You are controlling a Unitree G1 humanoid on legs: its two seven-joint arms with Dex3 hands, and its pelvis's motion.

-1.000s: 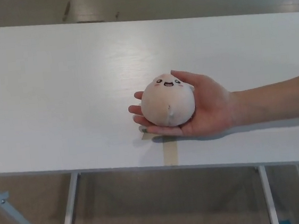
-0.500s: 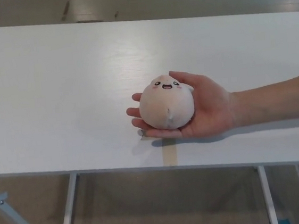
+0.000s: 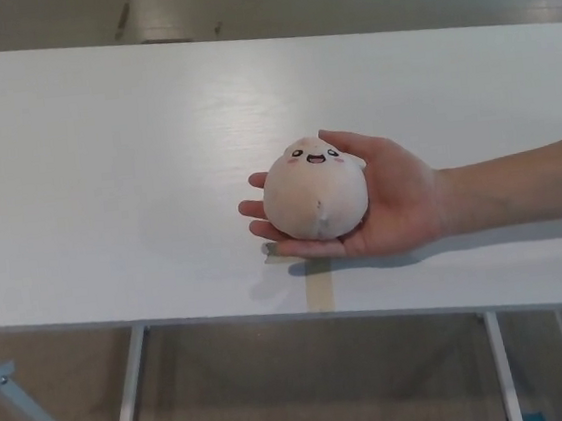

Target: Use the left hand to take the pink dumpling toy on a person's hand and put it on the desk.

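Note:
A round pink dumpling toy (image 3: 314, 192) with a small smiling face rests in the open palm of a person's hand (image 3: 396, 203). The person's forearm comes in from the right edge and holds the toy just above the white desk (image 3: 118, 187), near its front edge. Neither of my hands shows in the head view.
A strip of tan tape (image 3: 319, 289) lies on the desk's front edge below the person's hand. Metal desk legs (image 3: 130, 397) and the floor show under the front edge.
The person's hand and the toy have wavered slightly, a little left and up, then a touch back. Nothing else has moved.

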